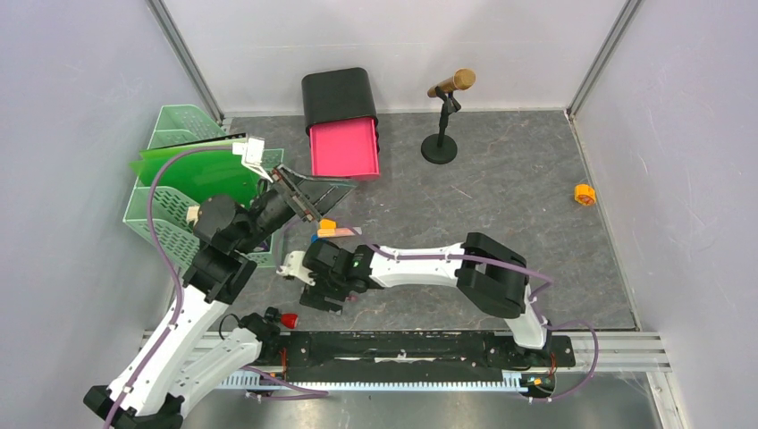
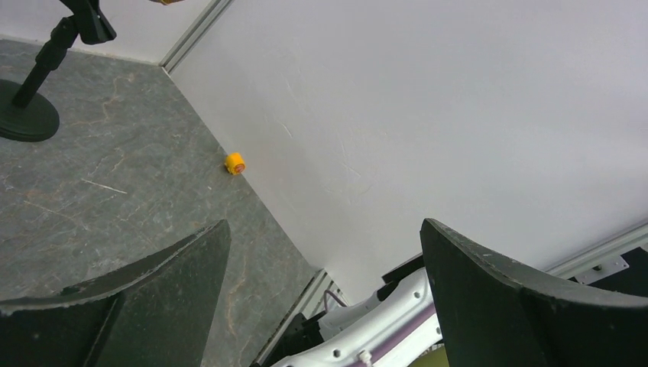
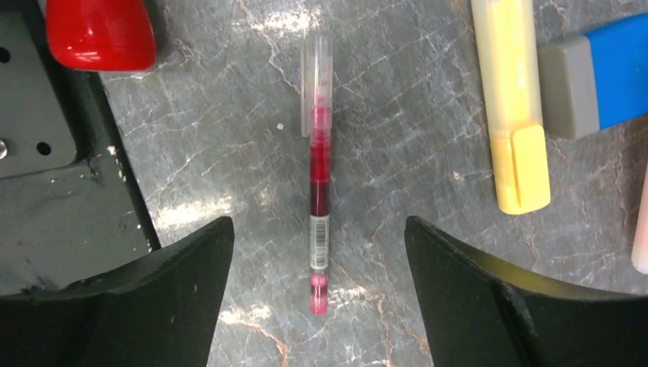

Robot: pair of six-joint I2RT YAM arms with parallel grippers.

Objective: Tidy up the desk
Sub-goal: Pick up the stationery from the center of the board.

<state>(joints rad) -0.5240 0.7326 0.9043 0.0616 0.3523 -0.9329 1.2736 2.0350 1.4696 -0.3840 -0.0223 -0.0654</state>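
The dark-grey marbled desk (image 1: 501, 206) carries a loose red pen (image 3: 317, 176), which lies lengthwise on the stone surface. My right gripper (image 3: 319, 229) hovers low over the pen's near end, jaws open on either side and not touching it. In the top view the right gripper (image 1: 308, 277) sits near the desk's front left. To the pen's right lie a yellow highlighter (image 3: 513, 107) and a blue-and-grey eraser (image 3: 596, 76). My left gripper (image 1: 299, 192) is raised beside the green tray, open and empty, looking across the desk (image 2: 115, 191).
A mint-green tiered tray (image 1: 170, 219) with a green folder (image 1: 201, 174) stands at the left. A black box with an open pink drawer (image 1: 344, 147) and a microphone stand (image 1: 440, 134) are at the back. A small orange roll (image 1: 585, 194) lies far right. A red button (image 3: 99, 30) sits on the base rail.
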